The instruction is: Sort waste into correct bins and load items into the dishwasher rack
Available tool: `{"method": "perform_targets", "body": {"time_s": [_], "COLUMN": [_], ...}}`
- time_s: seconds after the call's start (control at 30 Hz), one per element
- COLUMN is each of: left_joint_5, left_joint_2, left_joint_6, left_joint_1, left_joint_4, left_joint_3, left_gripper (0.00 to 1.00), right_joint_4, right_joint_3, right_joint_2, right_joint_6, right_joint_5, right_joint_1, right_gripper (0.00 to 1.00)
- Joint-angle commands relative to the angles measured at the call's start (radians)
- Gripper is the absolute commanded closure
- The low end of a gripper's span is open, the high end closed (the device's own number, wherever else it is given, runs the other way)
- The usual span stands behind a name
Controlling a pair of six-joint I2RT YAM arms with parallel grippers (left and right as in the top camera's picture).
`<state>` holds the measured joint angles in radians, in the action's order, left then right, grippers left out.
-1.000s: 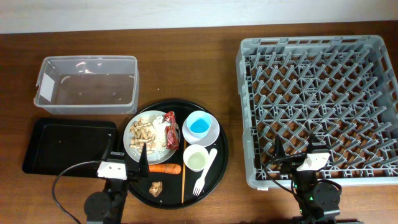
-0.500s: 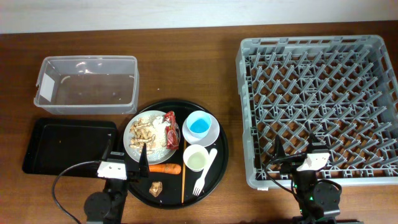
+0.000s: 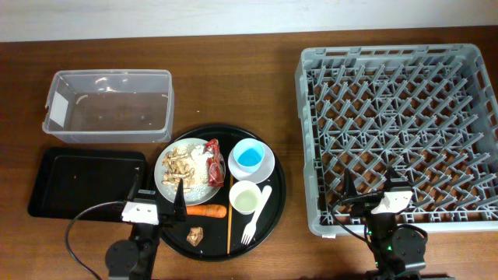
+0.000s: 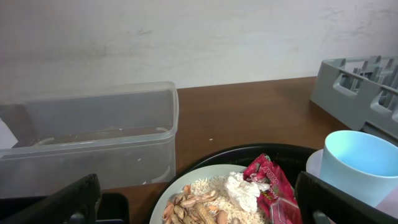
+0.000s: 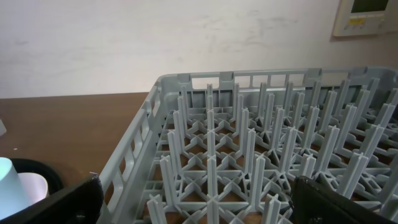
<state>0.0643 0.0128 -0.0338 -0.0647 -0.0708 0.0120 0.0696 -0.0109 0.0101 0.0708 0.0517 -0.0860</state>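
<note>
Overhead, start at your far left: the flat black tray (image 3: 85, 183) lies to the left of your left gripper (image 3: 159, 196), and the clear tub (image 3: 109, 105) sits ahead of it and to the left. That gripper's jaws stand wide apart and grip nothing. Its right finger reaches over the near rim of the white plate (image 3: 161, 175), which lies just ahead of it on the round black tray (image 3: 276, 211). Peanut scraps (image 3: 180, 162) are heaped on the plate, and the red wrapper (image 3: 215, 159) rests at the plate's right edge, ahead and to the right of the fingers.

The carrot (image 3: 206, 210) lies just right of the right finger. The brown chunk (image 3: 194, 234) is also to the right, but back toward the wrist. Farther right of that hand, the chopstick (image 3: 229, 229) lies lengthwise, just beside the carrot's tip. Next come the white cup (image 3: 244, 197) and the fork (image 3: 255, 218). Ahead of those, the light-blue cup (image 3: 250, 157) stands in the white bowl (image 3: 268, 167).

Well to the right, your right gripper (image 3: 369, 190) hangs over the near-left part of the dishwasher rack (image 3: 307, 140). Its jaws are spread wide and hold nothing. In the right wrist view, the rack's pegs stretch ahead and to the right of the fingers, and its left wall runs away just ahead on the left.
</note>
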Motion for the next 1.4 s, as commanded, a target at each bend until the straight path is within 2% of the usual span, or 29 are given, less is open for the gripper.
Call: {"method": "perform_targets", "body": {"time_s": [0.0, 0.77, 0.9, 1.03, 1.37], "left_joint_5": [0.018, 0.018, 0.018, 0.019, 0.038], "left_joint_2": [-0.007, 0.0, 0.073, 0.229, 0.654], "left_joint_6": [0.011, 0.019, 0.019, 0.019, 0.019], "left_joint_1": [0.004, 0.004, 0.004, 0.004, 0.004], "left_joint_4": [-0.003, -0.021, -0.097, -0.154, -0.477], "left_joint_3": [-0.003, 0.025, 0.123, 0.275, 0.732], "left_gripper": [0.01, 0.01, 0.01, 0.01, 0.01], "right_joint_4": [0.007, 0.019, 0.113, 0.225, 0.595], "right_joint_3": [0.005, -0.005, -0.082, -0.209, -0.663], "right_joint_2": [-0.006, -0.006, 0.005, 0.057, 0.372], "right_joint_6": [0.001, 0.002, 0.001, 0.002, 0.002], "right_joint_5": [-0.003, -0.018, -0.018, -0.018, -0.027], "right_joint_1": [0.003, 0.003, 0.002, 0.002, 0.002], "right_gripper": [0.01, 0.01, 0.01, 0.01, 0.01]}}
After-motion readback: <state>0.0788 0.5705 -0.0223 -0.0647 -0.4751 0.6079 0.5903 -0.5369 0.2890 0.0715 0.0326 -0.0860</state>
